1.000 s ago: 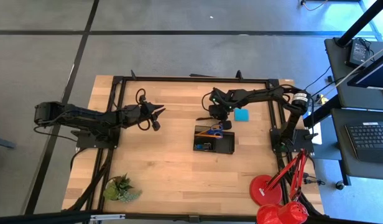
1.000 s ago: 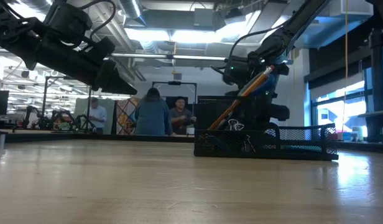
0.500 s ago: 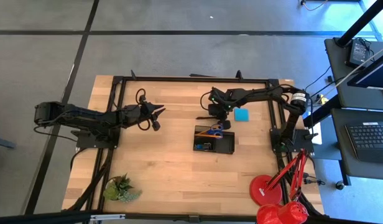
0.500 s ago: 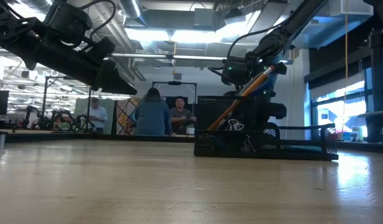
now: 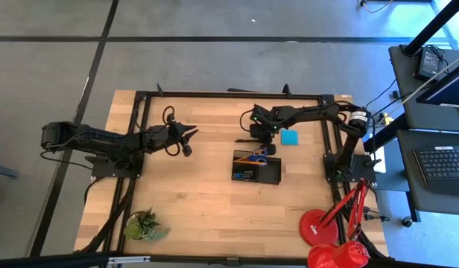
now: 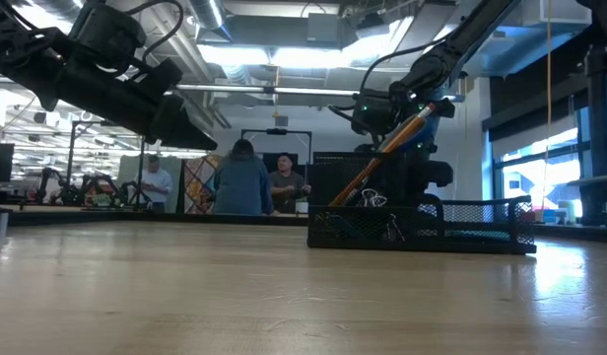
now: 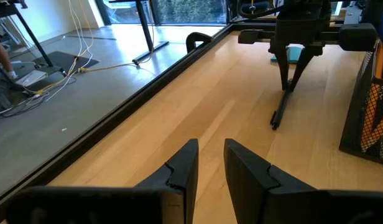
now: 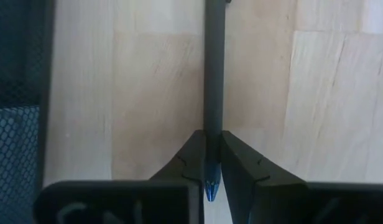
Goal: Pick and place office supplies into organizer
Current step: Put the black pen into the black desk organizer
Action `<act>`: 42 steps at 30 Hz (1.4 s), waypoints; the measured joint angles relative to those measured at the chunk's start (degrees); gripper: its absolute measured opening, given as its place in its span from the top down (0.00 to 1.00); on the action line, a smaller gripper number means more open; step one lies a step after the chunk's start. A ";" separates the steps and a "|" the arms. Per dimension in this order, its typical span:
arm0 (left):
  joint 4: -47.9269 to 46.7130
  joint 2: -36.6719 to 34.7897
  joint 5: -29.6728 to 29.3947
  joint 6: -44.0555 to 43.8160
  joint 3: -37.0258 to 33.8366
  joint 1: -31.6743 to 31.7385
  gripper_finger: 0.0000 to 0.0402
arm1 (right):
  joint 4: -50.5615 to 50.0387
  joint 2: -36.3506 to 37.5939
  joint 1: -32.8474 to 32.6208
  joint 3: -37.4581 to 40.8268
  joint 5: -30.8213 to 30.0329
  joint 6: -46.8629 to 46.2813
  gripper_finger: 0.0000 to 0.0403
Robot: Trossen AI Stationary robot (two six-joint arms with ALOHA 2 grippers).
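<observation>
Two fingers of the right claw (image 8: 209, 163) pinch the black pen (image 8: 213, 74) near its blue end, upper centre of the high view, just above the organizer (image 5: 256, 167). Left claw (image 7: 208, 171), centre-left, hangs empty with a narrow gap between its fingers.
</observation>
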State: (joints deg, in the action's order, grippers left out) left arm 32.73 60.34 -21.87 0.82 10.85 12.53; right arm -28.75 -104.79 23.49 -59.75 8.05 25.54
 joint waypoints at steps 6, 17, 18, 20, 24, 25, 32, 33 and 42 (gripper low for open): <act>0.02 0.01 0.01 0.00 0.00 0.00 0.82 | 0.30 0.11 -0.10 -0.10 0.07 -0.75 0.91; 0.02 0.02 0.00 0.00 0.00 0.00 0.82 | 0.68 0.55 -0.11 -0.20 0.08 -2.83 0.91; 0.02 0.02 0.00 0.00 0.00 0.00 0.82 | 0.74 0.83 -0.11 -0.21 0.07 -2.84 0.91; 0.02 0.01 0.01 0.00 0.00 0.01 0.82 | 0.72 1.61 -0.11 -0.22 0.05 -2.98 0.91; 0.02 0.02 0.00 0.00 0.00 0.00 0.82 | 1.18 4.06 -0.11 -0.22 0.01 -3.45 0.91; 0.02 0.00 0.02 0.00 0.00 0.00 0.82 | 1.22 4.84 -0.11 -0.22 -0.10 -3.45 0.91; 0.04 0.01 0.02 0.00 0.01 0.02 0.82 | 1.61 10.70 -0.11 -0.26 -3.80 -4.52 0.91; 0.03 0.00 0.02 0.00 0.00 0.00 0.82 | 1.51 11.66 -0.11 -0.26 -3.87 -4.52 0.91; 0.04 0.00 0.02 0.00 0.00 0.02 0.82 | 4.66 20.33 -0.11 -0.28 -3.90 -7.62 0.91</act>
State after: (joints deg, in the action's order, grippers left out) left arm 32.78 60.34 -21.85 0.82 10.85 12.56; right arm -24.09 -84.47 23.38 -60.03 4.14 17.92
